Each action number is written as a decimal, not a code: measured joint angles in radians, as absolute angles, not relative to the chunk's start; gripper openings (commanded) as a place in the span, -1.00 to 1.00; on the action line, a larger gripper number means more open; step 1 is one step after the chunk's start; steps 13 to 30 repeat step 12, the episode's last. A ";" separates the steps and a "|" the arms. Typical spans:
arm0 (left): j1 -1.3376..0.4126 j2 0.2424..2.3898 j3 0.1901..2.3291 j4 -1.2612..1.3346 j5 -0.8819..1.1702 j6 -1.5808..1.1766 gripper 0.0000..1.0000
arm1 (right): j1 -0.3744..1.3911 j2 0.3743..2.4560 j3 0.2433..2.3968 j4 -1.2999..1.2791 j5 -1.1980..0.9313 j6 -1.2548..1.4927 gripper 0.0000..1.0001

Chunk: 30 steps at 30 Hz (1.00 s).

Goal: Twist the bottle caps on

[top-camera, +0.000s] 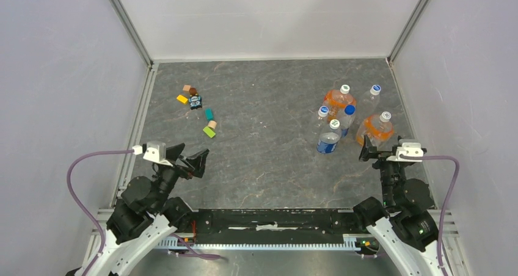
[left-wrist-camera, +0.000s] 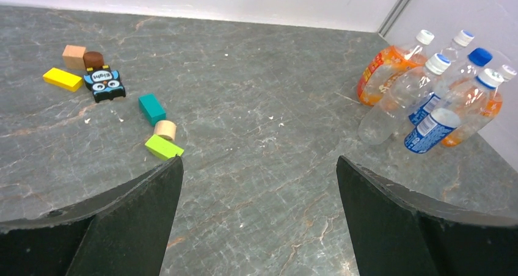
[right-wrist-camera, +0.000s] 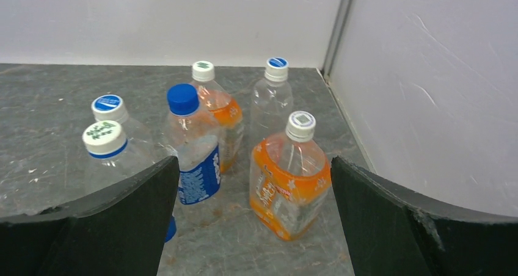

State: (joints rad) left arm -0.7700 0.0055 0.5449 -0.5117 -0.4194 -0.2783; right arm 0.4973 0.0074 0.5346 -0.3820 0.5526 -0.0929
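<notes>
Left arm: folded low at the near-left corner of the desk (top-camera: 262,166), elbow tucked. The left gripper (top-camera: 190,157) is raised above the stone-patterned top and aimed toward the far right, with its jaws spread wide and nothing between them. Right arm: folded at the near-right corner. The right gripper (top-camera: 374,154) is held just on the near side of the bottle cluster and aimed away from the bases, its jaws likewise wide apart and empty. Task items: blue-labelled bottle (top-camera: 328,143), slim and clear, upright at the near-left edge of the cluster, with a green-printed cap (top-camera: 335,124) seated on its neck. The unlabelled bottle (top-camera: 321,122) stands just behind it, with a blue-printed cap (top-camera: 323,111) on its neck. Whether either cap is screwed tight cannot be told. Other stock in the cluster: blue-capped bottle (top-camera: 348,121), far orange bottle (top-camera: 337,99), near orange bottle (top-camera: 374,131) just beside the right gripper, and far clear bottle (top-camera: 369,101). Toy blocks (top-camera: 209,132) sit in two close groups at the far left. Obscured: in the right wrist view the gripper's left finger covers the lower body of the blue-labelled bottle, leaving only a sliver of blue. Both wrist views cut the fingers off at the bottom edge. In the top view the right gripper's fingers merge with the dark arm, the arm bases run off the lower edge, and the print on the caps is too small to read.
</notes>
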 measured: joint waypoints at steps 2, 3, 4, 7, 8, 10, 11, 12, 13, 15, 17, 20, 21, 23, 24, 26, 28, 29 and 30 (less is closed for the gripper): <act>-0.770 0.006 0.544 -0.530 -0.422 -0.281 1.00 | 0.497 0.007 0.537 -0.399 0.593 -0.075 0.96; -0.770 0.006 0.543 -0.535 -0.425 -0.285 1.00 | 0.497 0.007 0.540 -0.411 0.613 -0.067 0.96; -0.770 0.006 0.542 -0.543 -0.427 -0.289 1.00 | 0.497 0.007 0.543 -0.421 0.629 -0.059 0.96; -0.770 0.006 0.541 -0.554 -0.437 -0.293 1.00 | 0.497 0.007 0.566 -0.446 0.675 -0.040 0.96; -0.770 0.006 0.541 -0.554 -0.440 -0.294 1.00 | 0.497 0.007 0.575 -0.451 0.688 -0.032 0.96; -0.770 0.006 0.541 -0.555 -0.442 -0.299 1.00 | 0.497 0.007 0.588 -0.456 0.709 -0.023 0.96; -0.770 0.006 0.541 -0.556 -0.443 -0.301 1.00 | 0.497 0.007 0.592 -0.458 0.714 -0.022 0.96; -0.770 0.006 0.541 -0.558 -0.443 -0.302 1.00 | 0.497 0.007 0.595 -0.460 0.718 -0.019 0.96; -0.770 0.006 0.541 -0.558 -0.443 -0.302 1.00 | 0.497 0.007 0.595 -0.460 0.718 -0.019 0.96; -0.770 0.006 0.541 -0.558 -0.443 -0.302 1.00 | 0.497 0.007 0.595 -0.460 0.718 -0.019 0.96; -0.770 0.006 0.541 -0.558 -0.443 -0.302 1.00 | 0.497 0.007 0.595 -0.460 0.718 -0.019 0.96; -0.770 0.006 0.541 -0.558 -0.443 -0.302 1.00 | 0.497 0.007 0.595 -0.460 0.718 -0.019 0.96; -0.770 0.006 0.541 -0.558 -0.443 -0.302 1.00 | 0.497 0.007 0.595 -0.460 0.718 -0.019 0.96; -0.770 0.006 0.541 -0.558 -0.443 -0.302 1.00 | 0.497 0.007 0.595 -0.460 0.718 -0.019 0.96; -0.770 0.006 0.541 -0.558 -0.443 -0.302 1.00 | 0.497 0.007 0.595 -0.460 0.718 -0.019 0.96; -0.770 0.006 0.541 -0.558 -0.443 -0.302 1.00 | 0.497 0.007 0.595 -0.460 0.718 -0.019 0.96; -0.770 0.006 0.541 -0.558 -0.443 -0.302 1.00 | 0.497 0.007 0.595 -0.460 0.718 -0.019 0.96; -0.770 0.006 0.541 -0.558 -0.443 -0.302 1.00 | 0.497 0.007 0.595 -0.460 0.718 -0.019 0.96; -0.770 0.006 0.541 -0.558 -0.443 -0.302 1.00 | 0.497 0.007 0.595 -0.460 0.718 -0.019 0.96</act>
